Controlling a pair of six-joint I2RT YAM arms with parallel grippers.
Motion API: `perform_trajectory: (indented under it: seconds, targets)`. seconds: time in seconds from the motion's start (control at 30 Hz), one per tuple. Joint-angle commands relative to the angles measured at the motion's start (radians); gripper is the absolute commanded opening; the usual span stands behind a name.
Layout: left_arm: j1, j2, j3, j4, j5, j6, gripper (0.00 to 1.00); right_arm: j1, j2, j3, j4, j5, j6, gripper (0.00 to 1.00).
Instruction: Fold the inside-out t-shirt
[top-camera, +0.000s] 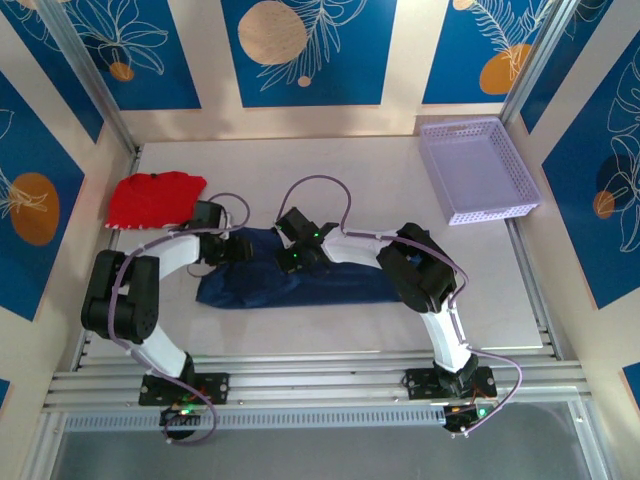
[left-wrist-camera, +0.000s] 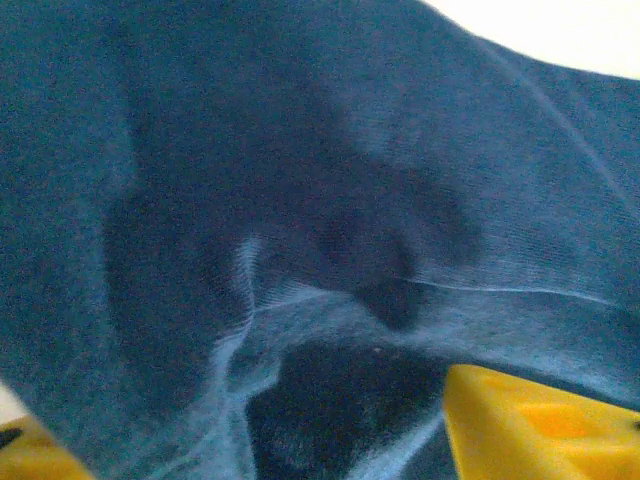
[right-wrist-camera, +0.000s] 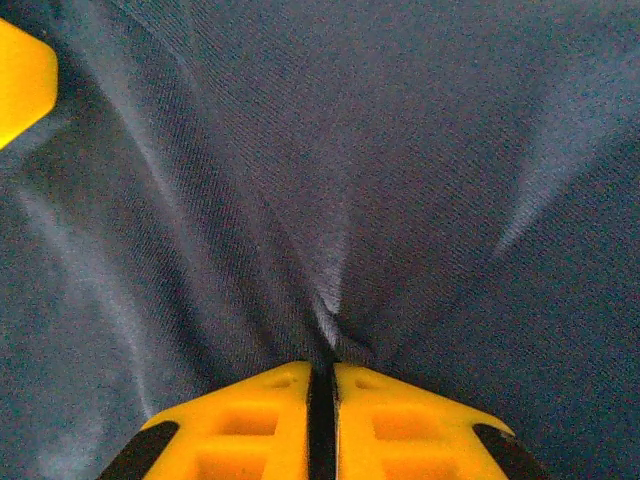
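Inside-out t-shirt (top-camera: 300, 285) bunched up mid-table, both grippers down in it

One navy shirt, one red garment (top-camera: 152, 197) out at 10 o'clock on the table (top-camera: 330, 180), and one lavender basket (top-camera: 478, 170) at 2 o'clock, both well apart from the shirt. Two arms lie across the shirt's top edge and hide part of it. The right gripper (right-wrist-camera: 322, 372) is clenched on a pinch of navy cloth. The left gripper (top-camera: 237, 248) is at the shirt's 10 o'clock corner; its yellow fingers (left-wrist-camera: 530, 420) are apart with cloth between them, and honestly I can't tell if it's grabbing.

rumpled navy t-shirt (left-wrist-camera: 300, 180) close up, yellow claw fingers (left-wrist-camera: 525, 425) at both lower corners, pale surface (left-wrist-camera: 560, 30) top right
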Motion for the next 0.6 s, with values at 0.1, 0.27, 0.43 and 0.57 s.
perform_trajectory:
  seconds: [0.1, 0.27, 0.43, 0.57]
  targets:
    - [-0.046, 0.021, -0.038, 0.063, 0.153, -0.007, 0.42, 0.013, -0.002, -0.015, -0.023, -0.001, -0.011, 0.14]
    - [-0.046, 0.036, -0.041, 0.070, 0.127, -0.006, 0.23, 0.015, -0.007, -0.007, -0.029, 0.004, -0.013, 0.14]
    - [-0.028, 0.035, -0.032, 0.034, 0.049, -0.028, 0.00, 0.015, -0.039, -0.008, -0.037, 0.013, -0.014, 0.16]
    - [0.002, 0.006, -0.025, -0.002, -0.028, -0.040, 0.00, 0.015, -0.106, -0.018, -0.047, 0.009, -0.014, 0.28]
